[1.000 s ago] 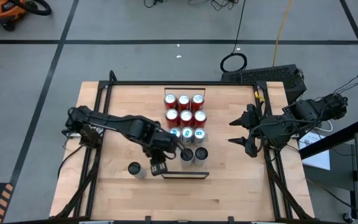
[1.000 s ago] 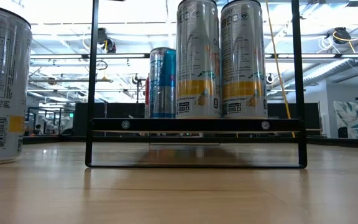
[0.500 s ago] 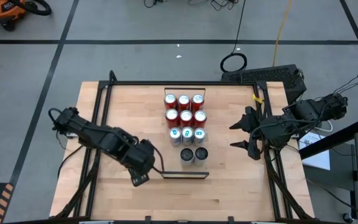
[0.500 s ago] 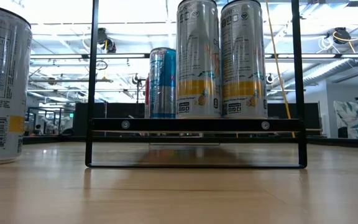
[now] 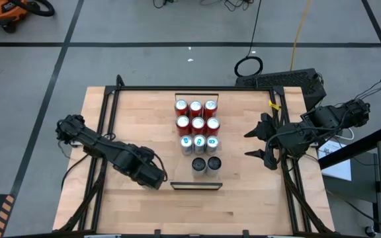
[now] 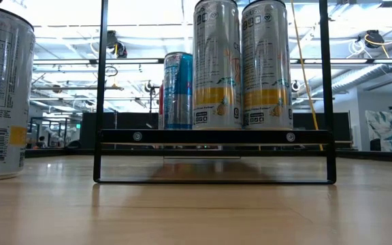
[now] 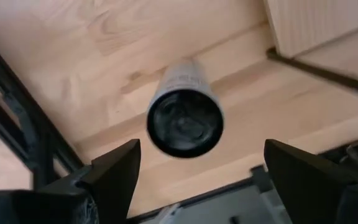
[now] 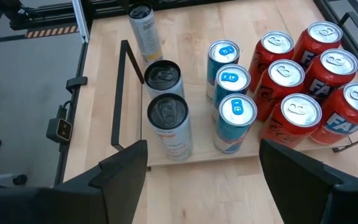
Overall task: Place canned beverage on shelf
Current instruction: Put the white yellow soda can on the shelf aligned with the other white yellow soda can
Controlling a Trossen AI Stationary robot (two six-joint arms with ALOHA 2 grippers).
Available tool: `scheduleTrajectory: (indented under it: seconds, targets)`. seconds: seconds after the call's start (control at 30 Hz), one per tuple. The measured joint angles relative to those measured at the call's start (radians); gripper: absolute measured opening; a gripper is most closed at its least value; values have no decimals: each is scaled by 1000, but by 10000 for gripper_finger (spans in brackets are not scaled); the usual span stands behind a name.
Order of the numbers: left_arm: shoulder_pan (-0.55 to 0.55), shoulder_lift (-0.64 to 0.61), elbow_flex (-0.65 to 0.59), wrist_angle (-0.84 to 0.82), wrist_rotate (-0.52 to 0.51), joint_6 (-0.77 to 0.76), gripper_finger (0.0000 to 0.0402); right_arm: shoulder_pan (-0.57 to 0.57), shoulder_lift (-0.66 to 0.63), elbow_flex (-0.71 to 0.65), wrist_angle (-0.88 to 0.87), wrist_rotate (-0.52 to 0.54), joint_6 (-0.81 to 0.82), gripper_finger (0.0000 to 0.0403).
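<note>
Here the loose can [image 7: 184, 115], a tall slim silver one with a dark top, stands upright on the bare tabletop [image 5: 243, 198]. In the left wrist view it sits at centre frame; in the low view it fills the far left edge; in the right wrist view it shows at the upper middle, beyond the shelf [image 8: 194, 157]. The high view hides it under the left arm, lower left of centre.

Judging by its look, it is a smooth, rigid metal cylinder, probably full and so fairly heavy, slippery at the wall and easy to topple given its height. The best hold seems to be across the mid-body, fingers on opposite sides, well below the rim.

The left gripper [image 7: 197, 177] hangs directly above it with its fingers spread wide on either side and not touching. The shelf already carries two silver cans [image 8: 168, 121], three blue cans [image 8: 229, 93] and six red cans [image 8: 303, 68]. The right gripper [image 8: 204, 177] waits at the table's right side, fingers apart and empty.
</note>
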Motion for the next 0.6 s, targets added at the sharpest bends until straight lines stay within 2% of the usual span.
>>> scheduleTrajectory:
  seconds: [0.17, 0.27, 0.6]
  targets:
    - [0, -1, -20, 5, -44, -86, 329, 0, 0, 0, 0, 0, 5, 281]
    - [0, 1, -54, 8, -34, -93, 331, 0, 0, 0, 1, 0, -3, 281]
    - [1, -67, -187, 146, -47, -145, 362, 0, 0, 0, 8, -24, -13, 281]
